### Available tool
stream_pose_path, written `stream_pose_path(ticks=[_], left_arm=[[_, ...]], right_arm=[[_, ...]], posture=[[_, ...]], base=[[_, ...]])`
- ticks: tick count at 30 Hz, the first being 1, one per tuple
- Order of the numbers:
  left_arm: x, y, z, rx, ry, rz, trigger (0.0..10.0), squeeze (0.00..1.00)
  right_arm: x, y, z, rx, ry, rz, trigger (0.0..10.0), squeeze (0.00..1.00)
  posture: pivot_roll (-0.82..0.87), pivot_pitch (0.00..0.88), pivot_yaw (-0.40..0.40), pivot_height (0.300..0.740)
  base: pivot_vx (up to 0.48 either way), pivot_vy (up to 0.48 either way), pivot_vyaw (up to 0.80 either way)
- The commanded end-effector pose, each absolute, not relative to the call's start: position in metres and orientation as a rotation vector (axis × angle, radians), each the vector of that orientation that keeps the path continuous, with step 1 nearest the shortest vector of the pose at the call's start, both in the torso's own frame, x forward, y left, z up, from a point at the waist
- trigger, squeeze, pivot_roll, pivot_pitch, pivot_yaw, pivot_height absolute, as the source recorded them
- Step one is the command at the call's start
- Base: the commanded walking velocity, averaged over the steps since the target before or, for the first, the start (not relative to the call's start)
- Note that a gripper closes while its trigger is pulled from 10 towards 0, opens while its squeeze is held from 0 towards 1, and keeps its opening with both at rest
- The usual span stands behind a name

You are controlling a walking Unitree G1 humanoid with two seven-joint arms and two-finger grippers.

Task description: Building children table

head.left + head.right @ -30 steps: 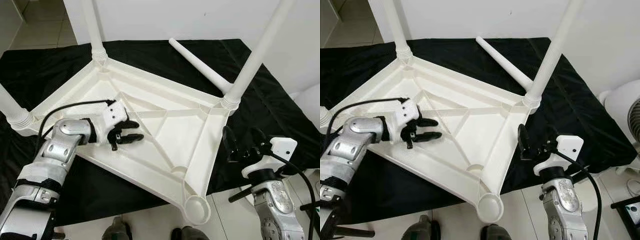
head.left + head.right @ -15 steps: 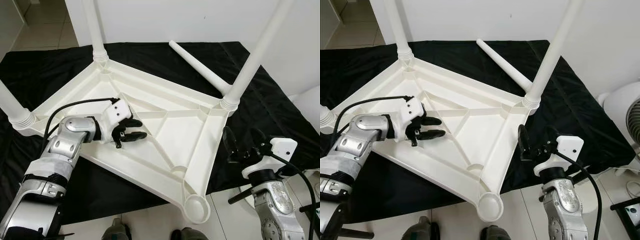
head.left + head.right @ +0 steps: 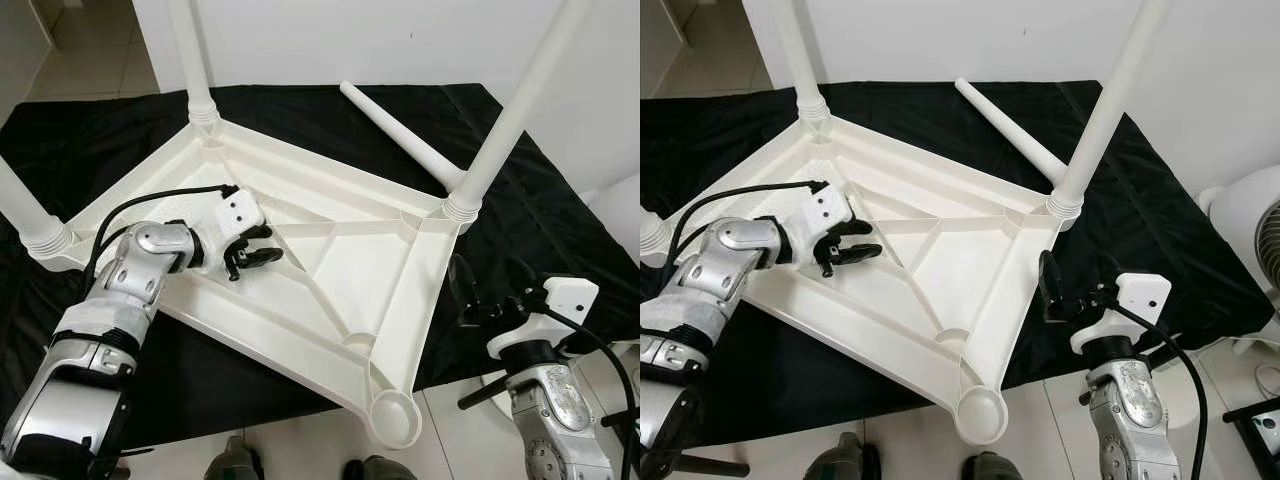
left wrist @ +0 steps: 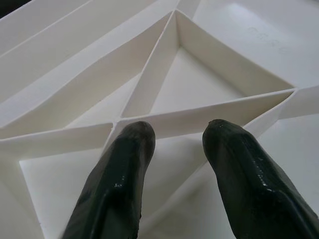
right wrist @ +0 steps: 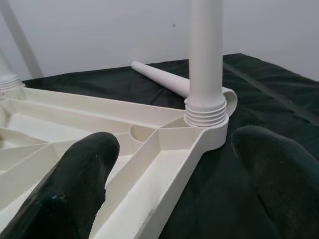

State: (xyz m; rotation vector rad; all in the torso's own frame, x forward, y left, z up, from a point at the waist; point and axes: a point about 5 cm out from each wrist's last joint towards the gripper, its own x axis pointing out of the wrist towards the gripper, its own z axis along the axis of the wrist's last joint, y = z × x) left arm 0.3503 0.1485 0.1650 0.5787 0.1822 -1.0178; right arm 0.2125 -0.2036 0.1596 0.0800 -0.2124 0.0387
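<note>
A white plastic table top point(image 3: 350, 250) lies upside down on a black cloth point(image 3: 90, 140). Three white legs stand screwed into its corners: far point(image 3: 190, 60), left point(image 3: 20, 210) and right point(image 3: 510, 110). The near corner socket point(image 3: 393, 418) is bare. One loose leg point(image 3: 400, 130) lies on the cloth behind the right corner. My left gripper point(image 3: 268, 244) hovers open just over the underside ribs point(image 4: 199, 117), holding nothing. My right gripper point(image 3: 487, 280) is open beside the table top's right edge, facing the right leg point(image 5: 205, 55).
A white wall stands close behind the cloth. A white fan point(image 3: 1250, 230) sits on the tiled floor at the right. The cloth's near edge ends at pale floor tiles point(image 3: 300, 440), where my feet show.
My left gripper has moved a little farther in over the ribs, toward the far left corner, and turned slightly. The right arm has stayed put.
</note>
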Motion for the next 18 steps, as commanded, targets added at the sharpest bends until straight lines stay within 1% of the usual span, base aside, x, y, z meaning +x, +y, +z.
stream_pose_path(ticks=[1,3,4,5,6,8,11,12,13,14,15,16,18], left_arm=[[0.349,0.147,0.16,0.536,0.207,-1.034,10.0,0.1],[0.349,0.147,0.161,0.525,0.205,-1.037,10.0,0.1],[0.349,0.148,0.162,0.524,0.207,-1.039,10.0,0.73],[0.348,0.148,0.162,0.506,0.211,-1.068,10.0,1.0],[0.348,0.148,0.162,0.506,0.211,-1.068,10.0,1.0],[0.348,0.149,0.168,0.423,0.197,-1.099,10.0,1.0],[0.351,0.151,0.175,0.393,0.167,-1.084,10.0,1.0],[0.352,0.151,0.175,0.433,0.161,-1.085,10.0,0.94],[0.352,0.151,0.175,0.433,0.161,-1.085,10.0,0.94],[0.351,0.152,0.173,0.467,0.163,-1.092,10.0,0.45],[0.351,0.152,0.173,0.467,0.163,-1.092,10.0,0.45],[0.348,0.152,0.17,0.494,0.175,-1.116,10.0,0.0],[0.346,0.153,0.168,0.504,0.183,-1.126,10.0,0.0]], right_arm=[[0.21,-0.208,0.16,0.062,-0.209,0.023,10.0,0.0],[0.209,-0.208,0.16,0.062,-0.209,0.021,10.0,0.0],[0.209,-0.208,0.16,0.061,-0.209,0.02,10.0,0.0],[0.209,-0.208,0.16,0.062,-0.208,0.021,10.0,0.0],[0.209,-0.208,0.16,0.062,-0.208,0.021,10.0,0.0],[0.209,-0.207,0.159,0.063,-0.205,0.024,10.0,0.0],[0.209,-0.206,0.159,0.064,-0.204,0.028,10.0,0.0],[0.21,-0.206,0.159,0.063,-0.204,0.029,10.0,0.0],[0.21,-0.206,0.159,0.063,-0.204,0.029,10.0,0.0],[0.21,-0.206,0.159,0.063,-0.204,0.03,10.0,0.0],[0.21,-0.206,0.159,0.063,-0.204,0.03,10.0,0.0],[0.211,-0.206,0.159,0.062,-0.204,0.032,10.0,0.0],[0.211,-0.206,0.159,0.061,-0.205,0.032,10.0,0.0]], posture=[[-0.05,0.08,-0.003,0.74],[-0.05,0.08,-0.003,0.74],[-0.05,0.083,-0.005,0.74],[-0.05,0.083,-0.005,0.74],[-0.05,0.083,-0.005,0.74],[-0.05,0.084,-0.005,0.74],[-0.05,0.082,-0.005,0.74],[-0.05,0.082,-0.005,0.74],[-0.05,0.082,-0.005,0.74],[-0.04,0.08,-0.008,0.74],[-0.04,0.08,-0.008,0.74],[-0.04,0.08,-0.008,0.74],[-0.05,0.079,-0.007,0.74]], base=[[0.0,0.0,0.0],[0.0,0.0,0.0],[0.0,0.0,0.0],[0.0,0.0,0.0],[0.0,0.0,0.0],[0.0,0.0,0.0],[0.0,0.0,0.0],[0.0,0.0,0.0],[0.0,0.0,0.0],[0.0,0.0,0.0],[0.0,0.0,0.0],[0.0,0.0,0.0],[0.0,0.0,0.0]])
